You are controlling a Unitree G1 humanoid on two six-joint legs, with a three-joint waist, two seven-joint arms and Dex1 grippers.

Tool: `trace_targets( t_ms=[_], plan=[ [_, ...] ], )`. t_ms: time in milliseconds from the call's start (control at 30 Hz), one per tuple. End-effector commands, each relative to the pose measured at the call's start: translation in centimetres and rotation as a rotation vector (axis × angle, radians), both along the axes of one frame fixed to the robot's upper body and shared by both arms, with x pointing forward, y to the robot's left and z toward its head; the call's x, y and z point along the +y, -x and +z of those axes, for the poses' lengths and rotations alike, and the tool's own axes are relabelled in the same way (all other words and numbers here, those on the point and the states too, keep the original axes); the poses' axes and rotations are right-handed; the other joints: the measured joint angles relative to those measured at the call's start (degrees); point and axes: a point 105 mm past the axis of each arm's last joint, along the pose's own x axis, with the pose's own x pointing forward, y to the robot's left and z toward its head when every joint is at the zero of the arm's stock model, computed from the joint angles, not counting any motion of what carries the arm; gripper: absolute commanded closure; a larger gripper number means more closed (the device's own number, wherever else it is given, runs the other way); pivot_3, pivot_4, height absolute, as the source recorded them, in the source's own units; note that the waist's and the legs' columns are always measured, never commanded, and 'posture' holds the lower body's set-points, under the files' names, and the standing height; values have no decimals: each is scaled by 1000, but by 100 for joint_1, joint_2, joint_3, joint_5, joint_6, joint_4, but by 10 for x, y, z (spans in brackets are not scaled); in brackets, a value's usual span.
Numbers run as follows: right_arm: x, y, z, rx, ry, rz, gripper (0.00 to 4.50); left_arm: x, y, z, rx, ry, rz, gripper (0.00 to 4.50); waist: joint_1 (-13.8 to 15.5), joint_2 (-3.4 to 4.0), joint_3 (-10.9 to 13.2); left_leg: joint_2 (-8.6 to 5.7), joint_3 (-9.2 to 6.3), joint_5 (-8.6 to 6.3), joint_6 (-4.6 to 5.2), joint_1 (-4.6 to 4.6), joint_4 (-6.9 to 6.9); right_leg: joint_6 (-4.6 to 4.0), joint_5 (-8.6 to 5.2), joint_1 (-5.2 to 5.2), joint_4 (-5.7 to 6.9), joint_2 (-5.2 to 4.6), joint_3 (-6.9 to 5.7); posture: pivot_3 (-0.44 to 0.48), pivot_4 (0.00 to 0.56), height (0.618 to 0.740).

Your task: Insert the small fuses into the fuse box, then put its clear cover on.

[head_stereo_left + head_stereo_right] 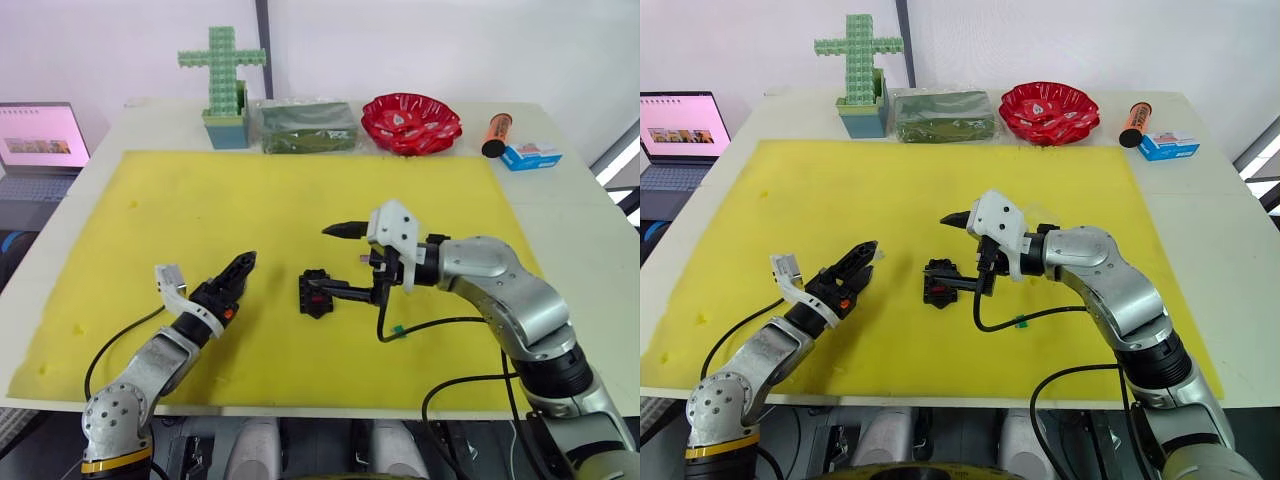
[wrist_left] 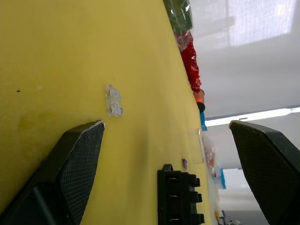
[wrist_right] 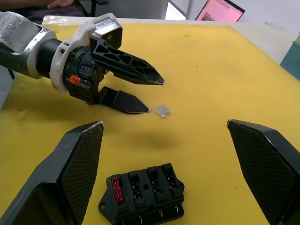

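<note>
Box (image 3: 143, 194) sits on the yellow mat, red fuse (image 3: 117, 191) seated, between my claws. Left claw (image 3: 140, 93) gapes empty; right claw (image 1: 340, 262) too. A pale fuse (image 3: 162, 110) lies at the left tips: pinch it squarely.

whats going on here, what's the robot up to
The robot is filling a black fuse box that lies on a yellow foam mat. One red fuse already sits in an end slot; the other slots look empty. The right claw hangs open above the box, holding nothing. The left claw is open too, its tips by a small clear fuse lying on the mat.
</note>
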Motion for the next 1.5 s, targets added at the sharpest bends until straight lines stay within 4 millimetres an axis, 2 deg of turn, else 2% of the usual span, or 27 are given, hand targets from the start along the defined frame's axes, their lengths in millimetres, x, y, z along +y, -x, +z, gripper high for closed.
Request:
trace_targets(
  t_ms=[33, 167, 233, 667, 767, 1033, 1133, 1267, 1333, 1500],
  plan=[
    [-2, 1, 17, -62, -16, 7, 21, 12, -8, -8, 40, 3, 72, 0, 7, 0, 0, 0, -4, 0, 0, 0, 2, 0, 0, -1, 0, 0, -2, 0, 150, 740],
    [-1, 2, 16, -62, -13, 11, 21, 6, -13, -8, 50, 20, 56, 0, 7, 0, 0, 0, -5, 0, 0, 0, 3, 0, 0, 0, 0, 0, -3, 0, 150, 740],
    [-1, 3, 16, -63, -11, 12, 21, 0, -14, -15, 92, 3, 23, 0, 18, 0, 0, 0, -5, 0, 0, 0, 3, 0, 0, 2, 0, 0, -3, 0, 150, 740],
    [-2, 1, 17, -66, -10, -5, 21, -6, -21, -18, 154, 34, 28, 0, 140, 1, 0, -1, -5, 0, 0, 3, 4, 1, 1, 5, 0, 1, -4, 0, 150, 740],
    [-2, 1, 17, -67, -11, -8, 0, -4, -21, -24, 196, 27, 50, 616, 144, 1, -1, -1, -7, 0, 0, 3, 7, 1, 1, 7, 0, 1, -4, 0, 150, 740],
    [-1, 0, 17, -72, -17, -13, 0, 4, -14, -46, 306, -9, 114, 3566, 130, 2, -1, -1, -3, 0, 0, 2, -2, 1, 1, 26, -6, 2, -4, 0, 150, 740],
    [-1, -1, 17, -72, -18, -13, 0, 7, -11, -54, 349, -34, 124, 4453, 110, 10, -6, -1, 0, 0, 0, 3, -4, 2, 1, 26, -7, 2, -3, 0, 150, 740],
    [-1, -1, 17, -72, -17, -13, 0, 9, -8, -54, 359, -41, 129, 4453, 77, 12, -7, 1, 0, 0, 0, 7, -7, 2, 1, 27, -8, 5, -3, 0, 150, 740],
    [-1, -1, 17, -72, -18, -12, 0, 10, -7, -44, 313, -27, 119, 4453, 51, 12, -7, 1, 1, 0, 1, 7, -10, 2, 1, 27, -12, 5, -3, 0, 150, 740],
    [-2, -2, 16, -70, -15, -9, 0, 7, -6, 25, 14, -34, -90, 4453, -46, 3, 1, 5, 0, 0, 1, 0, -16, 3, 1, 15, -12, 10, -2, 0, 150, 740]
  ],
)
